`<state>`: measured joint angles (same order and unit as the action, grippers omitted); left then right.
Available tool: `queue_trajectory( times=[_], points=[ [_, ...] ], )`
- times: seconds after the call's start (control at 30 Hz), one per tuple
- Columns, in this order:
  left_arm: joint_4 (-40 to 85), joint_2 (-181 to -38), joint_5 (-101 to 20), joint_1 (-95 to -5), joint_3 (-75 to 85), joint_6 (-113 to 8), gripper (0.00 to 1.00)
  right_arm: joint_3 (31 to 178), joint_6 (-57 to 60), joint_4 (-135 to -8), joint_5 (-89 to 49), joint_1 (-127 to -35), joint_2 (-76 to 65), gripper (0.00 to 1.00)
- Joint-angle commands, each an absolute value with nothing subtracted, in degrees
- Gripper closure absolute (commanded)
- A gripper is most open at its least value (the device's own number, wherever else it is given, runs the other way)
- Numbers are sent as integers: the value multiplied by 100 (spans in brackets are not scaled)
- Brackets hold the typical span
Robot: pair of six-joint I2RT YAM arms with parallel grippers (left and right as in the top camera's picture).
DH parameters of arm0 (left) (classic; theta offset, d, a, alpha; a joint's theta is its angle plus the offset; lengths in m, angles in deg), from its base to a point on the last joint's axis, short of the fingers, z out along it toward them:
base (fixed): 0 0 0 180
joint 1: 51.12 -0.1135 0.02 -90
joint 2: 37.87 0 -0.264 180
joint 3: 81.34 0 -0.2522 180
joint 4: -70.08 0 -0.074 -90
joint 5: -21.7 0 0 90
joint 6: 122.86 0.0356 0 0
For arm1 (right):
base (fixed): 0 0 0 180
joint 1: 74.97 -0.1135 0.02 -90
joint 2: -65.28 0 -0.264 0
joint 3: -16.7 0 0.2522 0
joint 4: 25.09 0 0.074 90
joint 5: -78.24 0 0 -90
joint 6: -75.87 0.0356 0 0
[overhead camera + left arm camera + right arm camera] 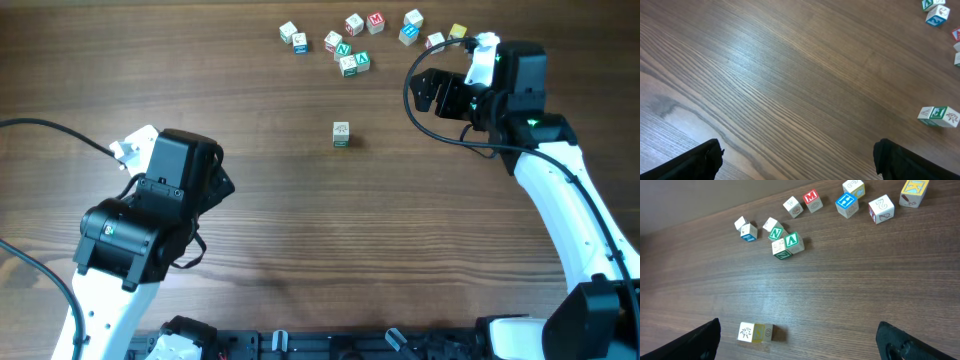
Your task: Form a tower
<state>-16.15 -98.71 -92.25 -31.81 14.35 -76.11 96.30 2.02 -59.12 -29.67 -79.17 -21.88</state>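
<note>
Wood counter (250, 210), left claw (797, 162) spread wide over bare wood, right claw (797, 342) spread wide too, tiny tower (341, 134) alone mid-counter, maybe two cubes high, loose letter cubes (352, 45) scattered behind it.

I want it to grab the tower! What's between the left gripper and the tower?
Nothing, only bare table. The left wrist view shows it between the left gripper and the tower.

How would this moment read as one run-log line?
left gripper: open, empty | right gripper: open, empty | tower: two blocks stacked, standing alone | loose blocks: clustered beyond tower
</note>
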Motion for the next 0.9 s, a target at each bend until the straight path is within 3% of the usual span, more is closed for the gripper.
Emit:
queue_trajectory(
  times=[0.0,0.87],
  points=[
    [-1659,-9863,-9172,-3238,1488,-7707,0,9785,101,-5930,-2912,-7924,-2266,0],
    [-1657,-9863,-9172,-3238,1488,-7705,0,9783,92,-6288,-2779,-7924,-2367,0]
  ],
)
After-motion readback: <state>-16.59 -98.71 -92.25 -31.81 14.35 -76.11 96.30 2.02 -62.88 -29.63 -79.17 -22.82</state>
